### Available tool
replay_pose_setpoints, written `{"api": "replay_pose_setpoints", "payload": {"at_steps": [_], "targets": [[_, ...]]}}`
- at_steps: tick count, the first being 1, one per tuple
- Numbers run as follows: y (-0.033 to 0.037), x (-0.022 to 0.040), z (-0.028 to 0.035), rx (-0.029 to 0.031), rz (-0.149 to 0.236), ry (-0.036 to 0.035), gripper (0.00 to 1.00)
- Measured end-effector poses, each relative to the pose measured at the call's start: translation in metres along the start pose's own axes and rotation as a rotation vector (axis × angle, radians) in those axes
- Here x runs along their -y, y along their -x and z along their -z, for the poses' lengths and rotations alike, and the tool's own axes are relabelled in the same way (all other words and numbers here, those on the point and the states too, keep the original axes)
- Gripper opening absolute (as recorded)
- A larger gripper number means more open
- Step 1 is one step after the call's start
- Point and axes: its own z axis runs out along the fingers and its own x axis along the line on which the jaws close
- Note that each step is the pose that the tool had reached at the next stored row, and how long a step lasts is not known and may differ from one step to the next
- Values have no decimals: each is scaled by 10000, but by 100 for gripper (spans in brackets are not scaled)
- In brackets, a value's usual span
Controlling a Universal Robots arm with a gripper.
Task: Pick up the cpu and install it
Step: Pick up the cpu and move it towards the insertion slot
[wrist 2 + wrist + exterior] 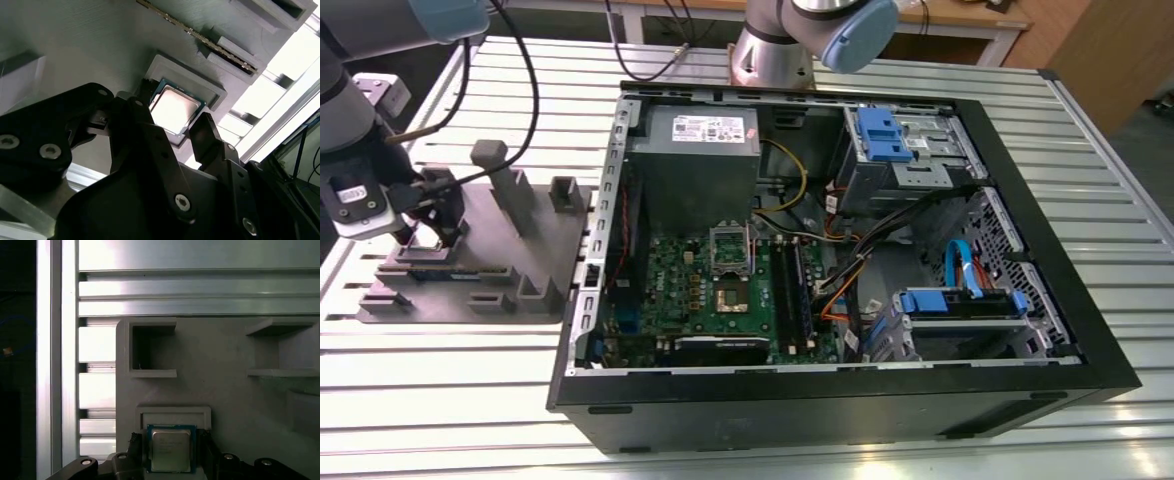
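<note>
Hovers low over the grey tray [220,390] on the table [454,400], gripper [174,116] fingers [150,145] parted just wider than the cpu [171,450], flanking it in its shallow square recess.

The exterior view looks steeply down from high up, taking in the whole open computer case [854,250] and the grey tray [520,245] at the exterior view's left. Both wrist views sit close over that tray and share the cpu [171,450] [175,107] straddled by the gripper [171,459] [171,122]. The first wrist view faces straight down, while the second wrist view slants across it.
</note>
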Motion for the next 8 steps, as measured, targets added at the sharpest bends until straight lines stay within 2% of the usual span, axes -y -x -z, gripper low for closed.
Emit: {"api": "replay_pose_setpoints", "payload": {"at_steps": [8], "targets": [[0, -9, -1, -2, 4, 11, 58]]}}
